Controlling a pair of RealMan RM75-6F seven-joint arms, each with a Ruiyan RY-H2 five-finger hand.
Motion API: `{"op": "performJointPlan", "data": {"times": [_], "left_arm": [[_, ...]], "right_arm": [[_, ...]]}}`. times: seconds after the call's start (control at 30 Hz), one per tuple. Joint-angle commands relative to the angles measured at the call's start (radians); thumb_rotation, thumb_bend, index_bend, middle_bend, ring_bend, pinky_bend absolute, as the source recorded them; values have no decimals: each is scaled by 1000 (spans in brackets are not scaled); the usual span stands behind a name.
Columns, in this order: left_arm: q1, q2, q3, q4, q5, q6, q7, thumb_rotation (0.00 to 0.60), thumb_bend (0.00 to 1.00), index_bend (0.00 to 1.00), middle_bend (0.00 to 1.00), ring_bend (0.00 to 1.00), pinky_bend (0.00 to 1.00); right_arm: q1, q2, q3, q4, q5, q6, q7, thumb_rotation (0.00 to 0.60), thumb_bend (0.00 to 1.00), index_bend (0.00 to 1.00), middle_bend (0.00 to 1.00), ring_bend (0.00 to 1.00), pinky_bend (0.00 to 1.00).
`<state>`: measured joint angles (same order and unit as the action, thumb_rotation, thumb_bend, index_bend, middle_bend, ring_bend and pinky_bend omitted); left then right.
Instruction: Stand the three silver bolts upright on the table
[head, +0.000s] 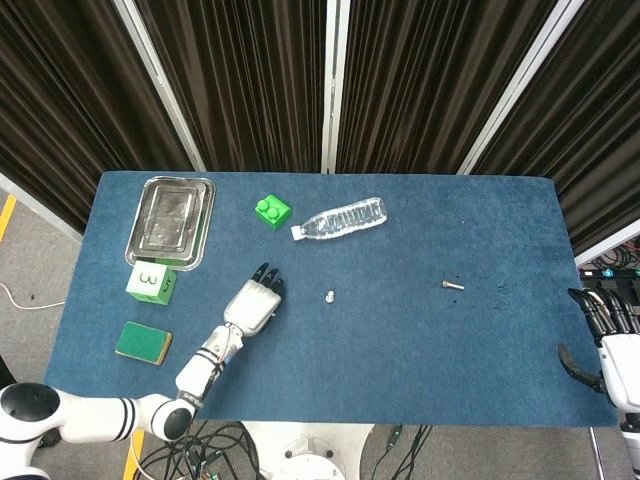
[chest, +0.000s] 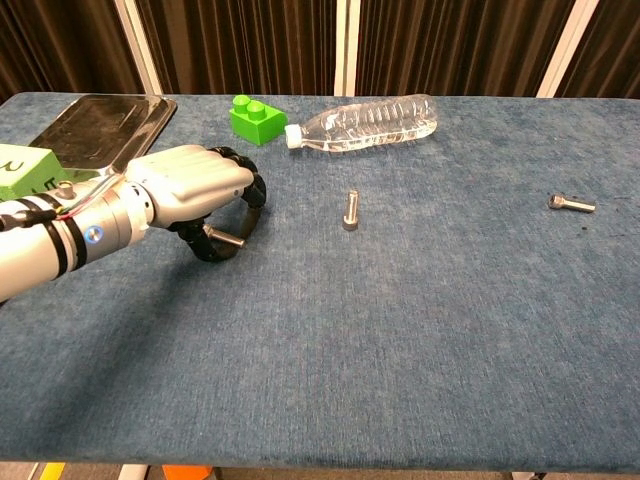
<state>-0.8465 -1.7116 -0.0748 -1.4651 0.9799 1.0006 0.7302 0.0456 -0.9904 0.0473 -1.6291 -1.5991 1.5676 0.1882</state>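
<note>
Three bolts are on the blue desk in my head view, though only two show: the middle bolt stands upright near the desk's centre, and the right bolt lies on its side well apart from it. My left hand sits palm-down left of the middle bolt and covers the third one, so from here I cannot tell what its fingers are doing. My right hand hangs off the right edge of the desk, fingers spread, holding nothing. Further back are a metal tray, a green block and a plastic bottle lying on its side; a green numbered cube and a sponge sit along the left side.

From the chest view, my left hand is curled over the left bolt, which lies flat on the desk, thumb and fingertips closing around it on either side. The middle bolt stands on its head, shaft up. The right bolt lies flat far to the right. My right hand does not show here.
</note>
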Motion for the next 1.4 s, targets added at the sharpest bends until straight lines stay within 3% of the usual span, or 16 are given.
{"op": "performJointPlan", "data": {"times": [0.03,0.47,0.67,1.07,1.4], "left_arm": [[1,-1,-2,2,1,0,-2,600,333,498,198,51,0],[3,-6,-6,15,-7,-17,-13,600,350,501,198,51,0],[10,5,-15,-5,-5,-37,-68,600,411,517,198,51,0],[34,91,-80,-87,19,-102,-320,600,410,516,198,51,0],[54,78,-103,-16,68,-140,-521,600,406,511,199,51,0]], "right_arm": [[0,0,0,-1,0,0,-1,600,299,86,141,0,0],[-2,2,0,-6,1,1,-6,600,299,86,141,0,0],[-4,5,1,-10,1,7,-9,600,299,86,141,0,0],[-8,5,1,-8,1,11,-3,600,299,87,141,0,0],[-9,6,0,-11,0,12,-4,600,299,87,141,0,0]]}}
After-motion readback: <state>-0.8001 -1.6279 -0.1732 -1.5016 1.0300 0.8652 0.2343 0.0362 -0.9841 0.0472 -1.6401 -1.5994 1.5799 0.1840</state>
